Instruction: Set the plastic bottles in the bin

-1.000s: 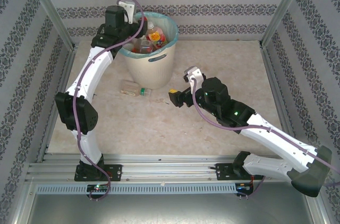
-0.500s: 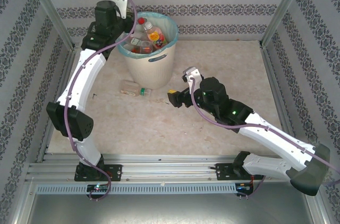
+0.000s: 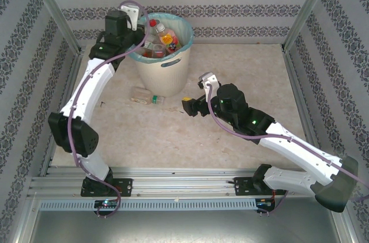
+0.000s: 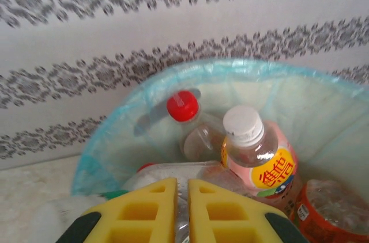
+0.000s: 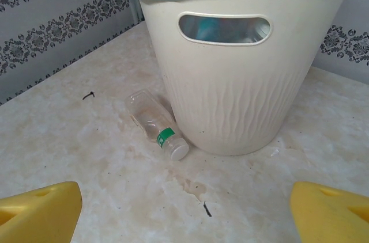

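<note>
Left gripper [image 4: 183,197] hangs over the left rim of the bin [image 3: 164,76], yellow pads pressed almost together with nothing between them. It is empty, so it should lift straight up and not snag the bag [image 4: 115,122].

The loose bottle [image 5: 154,123] lies on its side on the table [image 3: 242,70] at the bin's base. Its cap end is just beside the wall; can't tell if they touch.

Right gripper [image 5: 184,211] sits high, fingers spread wide, facing that bottle and apart from it. The step looks like fetching this last one. Come in low and straddle the body across its width. Take it at the end away from the bin, since the wall crowds a finger at the cap end. Close softly: it probably rolls and dents.

Materials:
- **Bag:** thin crinkly light-blue film folded over the rim.
- **Bin:** cream plastic, round, tapered, with a wavy-ribbed lower wall and an oval handle slot.
- **Inside the bin:** piled bottles, including a pinkish bottle [image 4: 253,156] with a ribbed white cap and a clear bottle [image 4: 190,122] with a red cap.
- **Loose bottle:** clear, thin-walled, green label, white cap.
- **Table:** pale, marbled, smooth, with dark specks.
</note>
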